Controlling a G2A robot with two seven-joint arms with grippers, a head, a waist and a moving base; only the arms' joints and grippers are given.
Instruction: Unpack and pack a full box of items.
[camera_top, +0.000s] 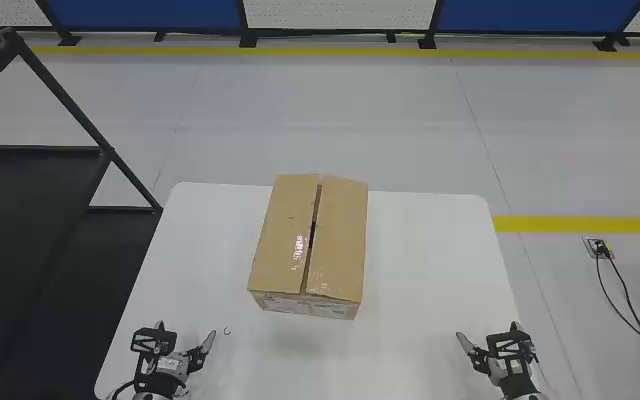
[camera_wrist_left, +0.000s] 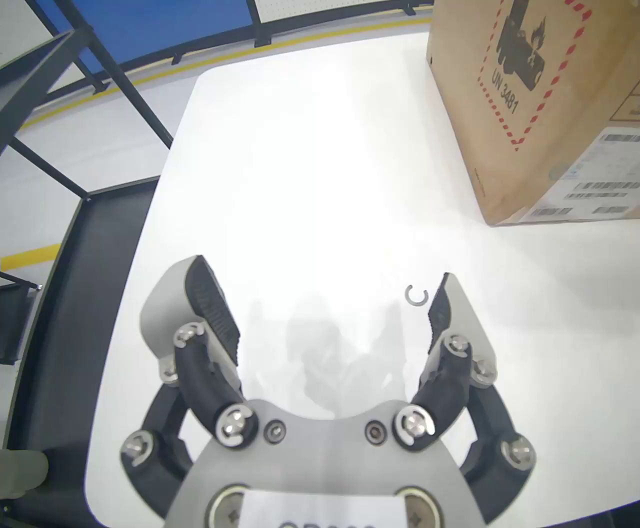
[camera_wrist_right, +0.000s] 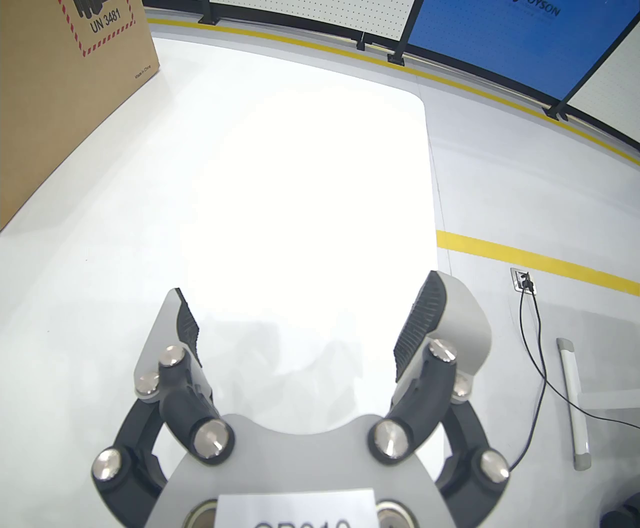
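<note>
Box (camera_top: 308, 245) sits closed at the middle of the table (camera_top: 430, 300). Left claw (camera_wrist_left: 322, 280) and right claw (camera_wrist_right: 305, 285) gape wide, empty, at the near edge. Prying one flap single-handed could slide the box away.

Lab/workshop hall w/ yellow floor tape (camera_top: 560, 223), blue partition panels (camera_top: 140, 12).

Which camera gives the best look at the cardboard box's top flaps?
The top view: the cardboard box shows whole, both flaps closed along the seam. The left wrist view catches two labelled sides, the right wrist view part of one side.
</note>
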